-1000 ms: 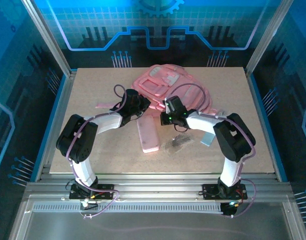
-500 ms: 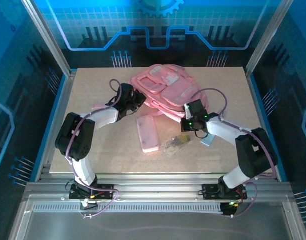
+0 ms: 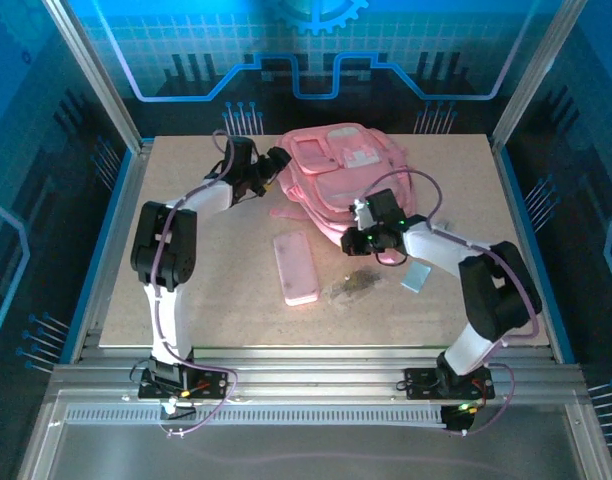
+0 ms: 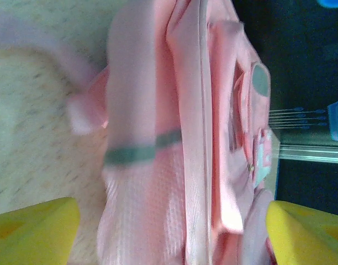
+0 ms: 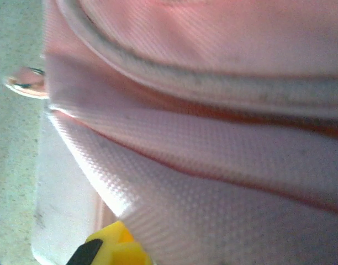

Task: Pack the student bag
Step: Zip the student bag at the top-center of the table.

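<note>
The student bag [image 3: 338, 172], a large soft pink backpack with pale patches, lies at the back middle of the table. My left gripper [image 3: 277, 164] is at its left edge, open. In the left wrist view the yellow fingertips [image 4: 36, 229] stand far apart, and the bag [image 4: 158, 165] with its grey stripe lies between them [image 4: 170, 234]. My right gripper [image 3: 362, 236] is at the bag's near edge. Its wrist view shows one yellow fingertip [image 5: 115, 247] under a fold of the bag's woven fabric [image 5: 213, 165]; the jaws are shut on that fold.
A flat pink pencil case [image 3: 296, 267] lies in front of the bag. A crumpled clear wrapper [image 3: 354, 285] is to its right, and a pale blue block [image 3: 418, 275] lies by the right forearm. A pink strap [image 3: 286, 210] trails towards the case.
My left gripper has moved back along the bag's left edge and opened. The right gripper swung right, then back to the bag's near edge. The bag now sits a little farther back and right.
</note>
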You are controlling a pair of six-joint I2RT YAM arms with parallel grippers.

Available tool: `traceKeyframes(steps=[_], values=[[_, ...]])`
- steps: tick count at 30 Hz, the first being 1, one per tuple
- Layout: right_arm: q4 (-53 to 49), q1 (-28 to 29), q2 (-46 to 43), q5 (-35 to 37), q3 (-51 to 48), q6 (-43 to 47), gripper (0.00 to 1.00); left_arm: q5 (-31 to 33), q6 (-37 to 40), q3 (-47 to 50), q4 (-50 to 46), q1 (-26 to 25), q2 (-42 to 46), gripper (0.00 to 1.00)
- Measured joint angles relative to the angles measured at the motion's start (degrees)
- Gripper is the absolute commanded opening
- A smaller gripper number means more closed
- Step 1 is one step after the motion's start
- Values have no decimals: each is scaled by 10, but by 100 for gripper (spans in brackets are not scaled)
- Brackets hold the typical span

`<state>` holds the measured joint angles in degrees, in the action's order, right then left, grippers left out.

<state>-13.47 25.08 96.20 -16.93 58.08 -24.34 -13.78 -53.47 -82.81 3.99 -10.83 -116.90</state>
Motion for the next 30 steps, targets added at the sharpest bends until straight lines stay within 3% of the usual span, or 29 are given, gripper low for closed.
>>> traceKeyframes(steps=[7,12,14,15,17,18,30], values=[[20,43,81,-47,92,-50,0,0,-74,229,79,-30,141,81],[29,57,93,-59,110,-78,0,0,-116,252,130,-80,140,81],[30,61,93,-61,110,-88,0,0,-123,242,143,-93,131,76],[31,62,93,-61,110,-92,0,0,-127,231,149,-100,122,67],[31,66,93,-61,110,-96,0,0,-132,211,157,-108,99,16],[30,67,92,-61,110,-97,0,0,-132,202,158,-110,87,0],[-131,48,27,32,100,7,0,-39,-89,180,112,-110,78,0]])
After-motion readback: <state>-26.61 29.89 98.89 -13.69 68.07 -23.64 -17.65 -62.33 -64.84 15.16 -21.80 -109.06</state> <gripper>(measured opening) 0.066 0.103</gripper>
